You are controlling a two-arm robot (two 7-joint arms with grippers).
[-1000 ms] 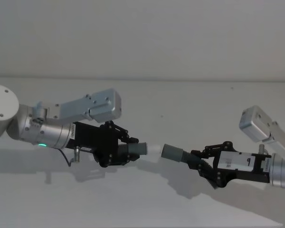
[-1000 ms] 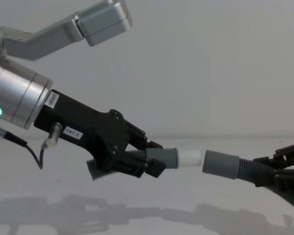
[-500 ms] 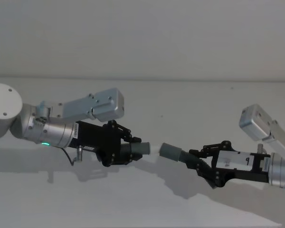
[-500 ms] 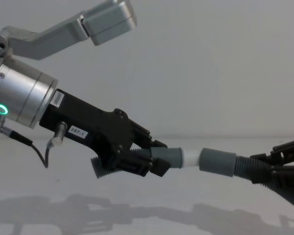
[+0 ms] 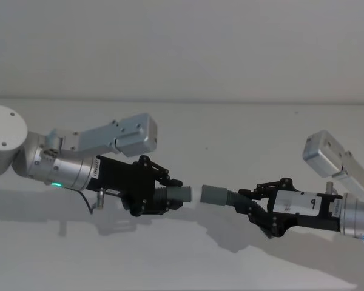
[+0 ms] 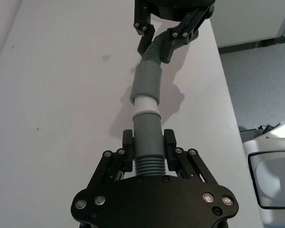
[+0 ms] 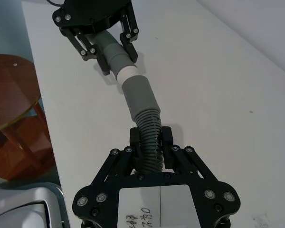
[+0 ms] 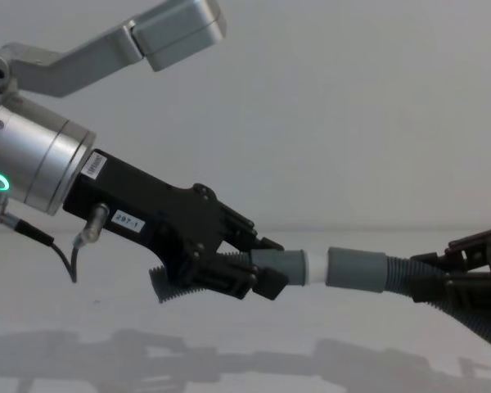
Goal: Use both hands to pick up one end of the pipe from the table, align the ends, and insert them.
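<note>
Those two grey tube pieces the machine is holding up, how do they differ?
The left gripper's dark grey ribbed plastic tube ends in a narrow whitish spigot; the right gripper's grey ribbed tube ends in a wider grey socket. The left tube looks straight, the right one bends. Both are clamped above the white table, mouths meeting.

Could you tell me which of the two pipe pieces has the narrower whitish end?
The pipe piece in the left gripper: its whitish spigot enters the other piece's wider grey socket, held by the right gripper.

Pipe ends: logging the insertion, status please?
Left gripper shut on spigot piece. Right gripper shut on socket piece. Whitish tip entering socket, partly exposed. Nothing in the way.
</note>
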